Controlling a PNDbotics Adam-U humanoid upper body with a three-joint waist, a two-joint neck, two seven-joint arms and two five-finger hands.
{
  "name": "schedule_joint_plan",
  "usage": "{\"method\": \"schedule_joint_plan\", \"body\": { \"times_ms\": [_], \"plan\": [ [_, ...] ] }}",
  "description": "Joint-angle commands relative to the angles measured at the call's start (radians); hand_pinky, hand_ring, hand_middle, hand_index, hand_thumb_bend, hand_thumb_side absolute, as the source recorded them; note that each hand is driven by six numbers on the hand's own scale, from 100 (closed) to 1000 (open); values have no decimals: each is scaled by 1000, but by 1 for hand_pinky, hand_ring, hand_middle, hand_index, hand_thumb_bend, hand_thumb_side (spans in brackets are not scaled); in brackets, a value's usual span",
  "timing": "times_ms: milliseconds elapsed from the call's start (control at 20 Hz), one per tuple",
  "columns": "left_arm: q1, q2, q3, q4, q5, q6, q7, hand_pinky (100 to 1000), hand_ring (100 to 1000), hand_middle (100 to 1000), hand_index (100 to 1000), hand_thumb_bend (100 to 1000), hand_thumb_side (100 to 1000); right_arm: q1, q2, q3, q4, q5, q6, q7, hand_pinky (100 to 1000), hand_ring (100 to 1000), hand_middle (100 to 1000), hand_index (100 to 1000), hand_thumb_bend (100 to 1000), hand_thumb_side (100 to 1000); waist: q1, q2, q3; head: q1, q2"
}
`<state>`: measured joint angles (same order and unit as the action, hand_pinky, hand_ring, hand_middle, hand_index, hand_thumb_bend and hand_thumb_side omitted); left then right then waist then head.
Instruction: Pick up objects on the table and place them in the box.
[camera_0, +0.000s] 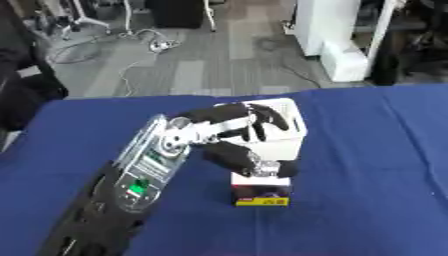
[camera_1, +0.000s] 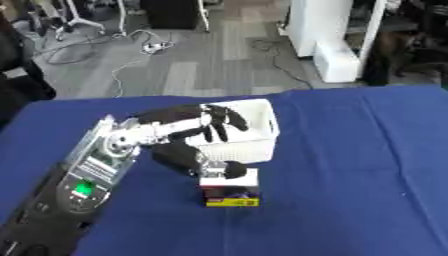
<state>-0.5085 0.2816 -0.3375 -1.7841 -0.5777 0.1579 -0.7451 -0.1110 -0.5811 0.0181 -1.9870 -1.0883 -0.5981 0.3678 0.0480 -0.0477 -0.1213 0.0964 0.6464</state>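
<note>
We see the left hand (camera_0: 241, 125) reaching over the white box (camera_0: 284, 131) on the blue table (camera_0: 376, 165). Its fingers hang spread out above the box and its thumb is above a small white and dark carton (camera_0: 262, 190). The carton stands on the table, right next to the box.

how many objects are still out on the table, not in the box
1: a small white and dark carton right in front of the white box, under the left hand. The arm may hide others.
</note>
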Motion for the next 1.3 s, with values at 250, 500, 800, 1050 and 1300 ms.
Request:
{"method": "schedule_joint_plan", "body": {
  "times_ms": [250,500,800,1050,1300],
  "plan": [
    [0,12,-1,-18,31,33,-93,636,730,906,965,476,839,-3,-24,-10,-13,11,1,-6,294,454,448,534,100,1000,-4,-4,2,-20,0],
    [8,13,-4,-37,51,51,-132,626,742,910,975,467,849,-3,-24,-10,-13,12,2,-7,294,454,448,534,100,1000,-4,-4,1,-23,0],
    [15,10,-5,-40,59,61,-145,631,747,916,982,464,853,-4,-24,-10,-13,11,3,-6,294,454,448,534,100,1000,-4,-4,0,-21,0],
    [16,10,-6,-40,59,64,-156,626,748,920,988,464,856,-5,-25,-11,-13,10,3,-7,294,454,448,534,100,1000,-4,-4,0,-20,1],
    [16,9,-10,-37,59,64,-162,631,756,926,993,467,858,-5,-26,-10,-13,9,4,-5,294,454,448,534,100,1000,-4,-5,-1,-17,2]
  ]
}}
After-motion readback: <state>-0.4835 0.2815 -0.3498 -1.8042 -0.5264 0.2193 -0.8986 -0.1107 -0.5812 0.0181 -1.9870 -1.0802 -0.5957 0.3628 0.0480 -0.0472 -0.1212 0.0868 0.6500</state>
